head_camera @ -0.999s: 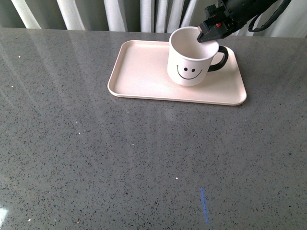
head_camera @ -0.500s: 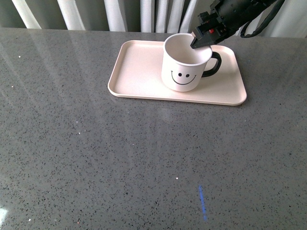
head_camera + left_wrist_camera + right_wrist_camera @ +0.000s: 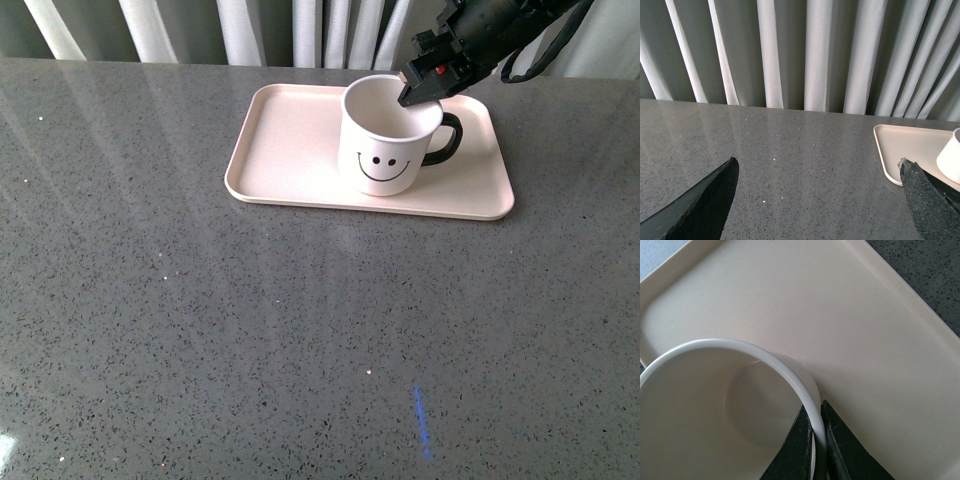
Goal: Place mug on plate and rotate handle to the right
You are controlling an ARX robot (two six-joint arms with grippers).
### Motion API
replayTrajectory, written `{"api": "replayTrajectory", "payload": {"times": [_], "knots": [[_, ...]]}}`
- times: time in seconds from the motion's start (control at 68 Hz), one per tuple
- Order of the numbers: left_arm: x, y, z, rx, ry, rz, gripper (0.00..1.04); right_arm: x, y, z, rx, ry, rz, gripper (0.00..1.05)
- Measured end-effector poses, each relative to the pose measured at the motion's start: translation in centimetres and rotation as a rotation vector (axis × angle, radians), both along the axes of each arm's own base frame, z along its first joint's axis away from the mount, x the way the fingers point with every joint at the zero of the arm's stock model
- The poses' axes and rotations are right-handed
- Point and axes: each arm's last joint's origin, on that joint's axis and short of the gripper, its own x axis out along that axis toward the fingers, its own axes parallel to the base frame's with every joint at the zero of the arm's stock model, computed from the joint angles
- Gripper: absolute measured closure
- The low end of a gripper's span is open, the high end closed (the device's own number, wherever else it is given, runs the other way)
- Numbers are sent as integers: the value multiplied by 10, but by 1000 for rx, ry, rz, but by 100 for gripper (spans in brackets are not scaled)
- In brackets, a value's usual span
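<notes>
The cream mug (image 3: pixel 388 138) with a black smiley face stands upright on the pale pink plate (image 3: pixel 290 150), toward its right half. Its black handle (image 3: pixel 446 140) points to the right. My right gripper (image 3: pixel 420 88) comes down from the upper right and is shut on the mug's far right rim. In the right wrist view the rim of the mug (image 3: pixel 740 390) is pinched between the two dark fingers (image 3: pixel 840 445), one inside and one outside, over the plate (image 3: pixel 865 330). My left gripper (image 3: pixel 817 172) is open above bare table, with the plate (image 3: pixel 895 145) beside its one finger.
A grey speckled table (image 3: pixel 250 340) fills the front view, with a short blue mark (image 3: pixel 423 420) near its front edge. Grey-white curtains (image 3: pixel 230 30) hang behind the table's far edge.
The mug has shifted a little to the left on the plate with my right gripper on its rim. It now stands level, face toward the front.
</notes>
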Motion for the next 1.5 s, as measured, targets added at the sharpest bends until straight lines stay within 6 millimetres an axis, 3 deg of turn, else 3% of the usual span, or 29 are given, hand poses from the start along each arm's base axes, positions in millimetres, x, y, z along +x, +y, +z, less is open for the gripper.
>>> {"api": "replayTrajectory", "payload": {"times": [0.382,0.999,1.22,1.367,1.499], "knots": [[0,0,0,0,0,0,9,0,2,-1,-11,2,0,101],[0,0,0,0,0,0,9,3,7,-1,-14,-9,8,8],[0,0,0,0,0,0,9,5,4,11,3,-56,7,9],[0,0,0,0,0,0,9,3,-3,38,30,-142,-4,9],[0,0,0,0,0,0,9,-11,-8,65,73,-206,15,9]]}}
